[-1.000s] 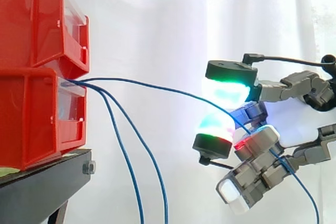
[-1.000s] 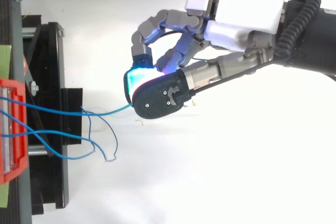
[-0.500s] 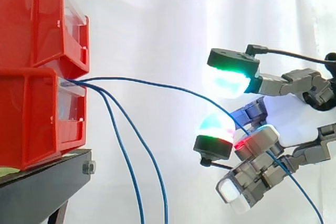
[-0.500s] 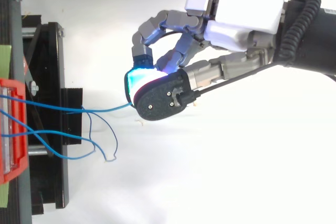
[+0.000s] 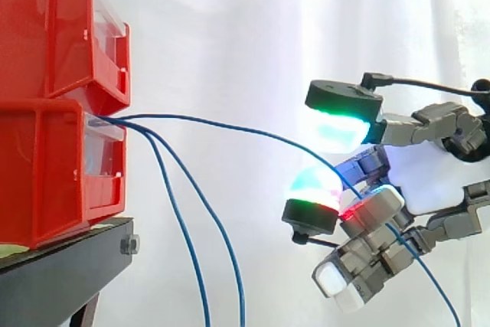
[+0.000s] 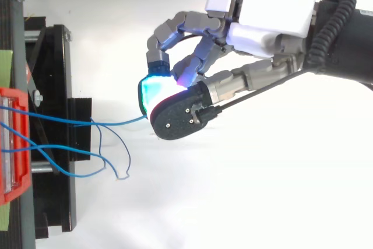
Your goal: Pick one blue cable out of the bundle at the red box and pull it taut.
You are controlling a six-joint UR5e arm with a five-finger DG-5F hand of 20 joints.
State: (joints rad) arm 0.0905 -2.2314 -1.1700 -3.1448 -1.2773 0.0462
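Several thin blue cables come out of the lower red box (image 5: 46, 166) (image 6: 9, 144) on the left. One blue cable (image 5: 230, 128) (image 6: 116, 123) arcs rightward, still slack, into my hand (image 5: 429, 189) (image 6: 274, 10), which comes in from the right. It passes the green-glowing lower pad (image 5: 314, 189), threads between the curled fingers and hangs down at the lower right. The thumb's pad (image 5: 341, 116) stands a little above the lower pad with a small gap. Two other blue cables (image 5: 180, 227) (image 6: 76, 153) droop down beside the box.
A second red bin (image 5: 53, 28) is stacked on the lower one, both on a black stand (image 5: 61, 273) (image 6: 58, 144). A white curtain hangs behind. The loose cable ends lie curled just right of the stand in the top view.
The thumb's pad rose away from the lower pad half a second ago and has come partly back down. The held cable and the box have barely shifted.
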